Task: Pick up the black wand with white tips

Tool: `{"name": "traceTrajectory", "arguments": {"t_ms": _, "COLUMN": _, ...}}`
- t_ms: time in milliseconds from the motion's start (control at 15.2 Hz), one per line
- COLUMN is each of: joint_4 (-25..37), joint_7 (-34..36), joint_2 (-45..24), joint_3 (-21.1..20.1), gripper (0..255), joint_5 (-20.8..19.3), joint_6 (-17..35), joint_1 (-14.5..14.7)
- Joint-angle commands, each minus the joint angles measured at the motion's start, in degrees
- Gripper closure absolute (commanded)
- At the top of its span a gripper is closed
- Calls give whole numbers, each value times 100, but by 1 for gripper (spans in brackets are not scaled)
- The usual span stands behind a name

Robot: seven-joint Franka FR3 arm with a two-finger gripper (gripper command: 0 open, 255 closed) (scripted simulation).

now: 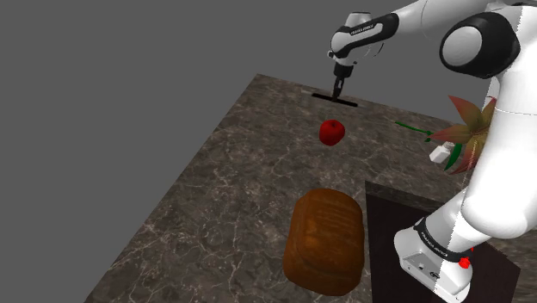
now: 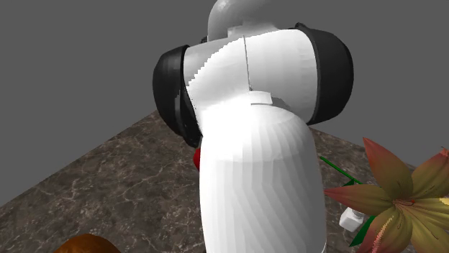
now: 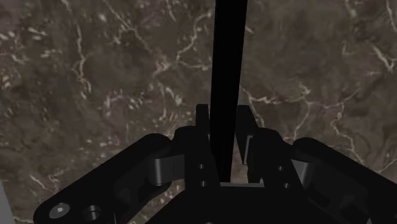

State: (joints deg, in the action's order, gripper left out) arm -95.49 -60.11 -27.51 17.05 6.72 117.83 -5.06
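Fingers: clenched on the wand, one black finger pressed to each side of its shaft; seen from the shoulder view, pointing straight down at the far edge of the bench.
Wand: thin, straight and black, running out from between the fingers across the marbled surface; in the shoulder view a short dark bar lying level and crosswise under the fingers, close to the bench edge farthest from the stand; colour of the ends too small to tell; resting on the surface or just clear of it, cannot tell.
Bench: dark brown stone with pale veins, under a plain grey backdrop.
Apple: red, near the wand on the side toward the stand, apart from it, well inside the bench's edges.
Loaf: large, rounded and orange-brown, well apart from the apple, just beside the stand at the near part of the bench.
Flower: lily with red, orange and green petals and a green stem, near the bench edge at the shoulder view's right; close up at the second exterior view's lower right.
White block: small, touching the base of the flower.
Arm: white with dark joints, stretched from the stand toward the far edge; in the second exterior view its links stand in front of most of the bench.
Stand: dark box at the bench's near corner, carrying the arm's white base.
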Motion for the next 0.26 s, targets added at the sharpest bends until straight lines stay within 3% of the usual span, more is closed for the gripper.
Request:
{"name": "traceTrajectory", "arguments": {"t_ms": 0, "joint_4": 33, "joint_7": 11, "joint_2": 84, "joint_3": 14, "gripper": 255, "joint_5": -26, "joint_6": -116, "joint_1": 10}}
{"name": "traceTrajectory", "arguments": {"t_ms": 198, "joint_4": 69, "joint_7": 17, "joint_2": 121, "joint_3": 21, "gripper": 255, "joint_5": -39, "joint_6": -188, "joint_1": 13}}
